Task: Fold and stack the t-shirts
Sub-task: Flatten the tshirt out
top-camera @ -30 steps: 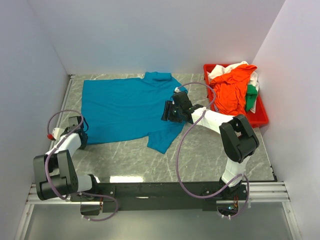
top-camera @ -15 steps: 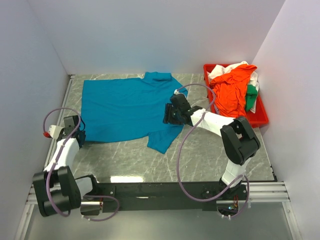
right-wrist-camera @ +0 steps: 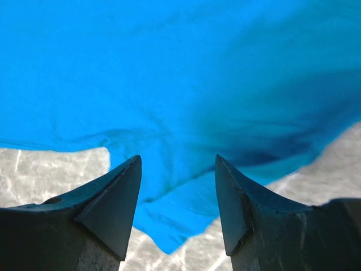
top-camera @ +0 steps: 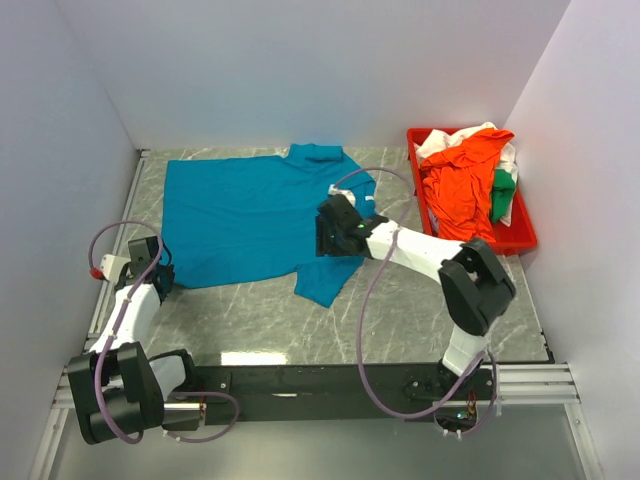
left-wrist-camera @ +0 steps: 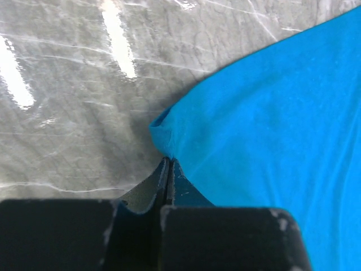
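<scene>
We are finding the teal shirt (top-camera: 250, 215) spread over the far-left part of the table (top-camera: 420, 310), the left gripper (left-wrist-camera: 167, 164) clenching only its near-left corner tip, the right gripper (right-wrist-camera: 176, 161) hanging open above it. We are judging that so thin a pinch is risking a slip on lifting.

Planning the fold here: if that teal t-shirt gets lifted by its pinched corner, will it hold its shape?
Probably not: the teal t-shirt lies limp and wrinkled, so it should drape. Its corner curls at the shut left gripper, suggesting thin, light cloth.
</scene>
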`<state>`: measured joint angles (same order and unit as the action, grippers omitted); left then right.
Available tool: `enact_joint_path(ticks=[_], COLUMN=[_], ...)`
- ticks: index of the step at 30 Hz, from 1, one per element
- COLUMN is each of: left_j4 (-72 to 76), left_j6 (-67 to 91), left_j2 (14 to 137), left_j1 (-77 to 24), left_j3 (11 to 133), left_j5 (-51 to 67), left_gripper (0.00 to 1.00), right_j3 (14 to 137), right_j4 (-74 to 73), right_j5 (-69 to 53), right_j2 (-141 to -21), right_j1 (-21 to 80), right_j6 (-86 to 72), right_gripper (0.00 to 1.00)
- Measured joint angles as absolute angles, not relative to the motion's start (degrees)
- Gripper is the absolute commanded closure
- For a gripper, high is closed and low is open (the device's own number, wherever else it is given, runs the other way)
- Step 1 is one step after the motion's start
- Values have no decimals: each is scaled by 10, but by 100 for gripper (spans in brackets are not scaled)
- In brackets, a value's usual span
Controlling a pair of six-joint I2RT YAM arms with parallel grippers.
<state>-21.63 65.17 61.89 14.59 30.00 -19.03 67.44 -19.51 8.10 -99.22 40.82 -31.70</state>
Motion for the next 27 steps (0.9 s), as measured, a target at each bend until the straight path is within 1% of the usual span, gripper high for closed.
enact_joint_path(ticks=[4, 17, 27], left_j4=[-204, -173, -168], left_j6=[652, 652, 651], left_j2=[619, 619, 618], left_j1=[146, 146, 146], left_j3=[296, 263, 263], left_j5=[-178, -148, -144], left_gripper=[99, 99, 99], right_j3=[727, 670, 672], right_j4=[-215, -239, -254], right_j5=[114, 160, 196], right_j2=[-1035, -1036, -1037], right_j1=[438, 478, 557], right_j6=[-317, -347, -366], right_gripper=[38, 39, 47])
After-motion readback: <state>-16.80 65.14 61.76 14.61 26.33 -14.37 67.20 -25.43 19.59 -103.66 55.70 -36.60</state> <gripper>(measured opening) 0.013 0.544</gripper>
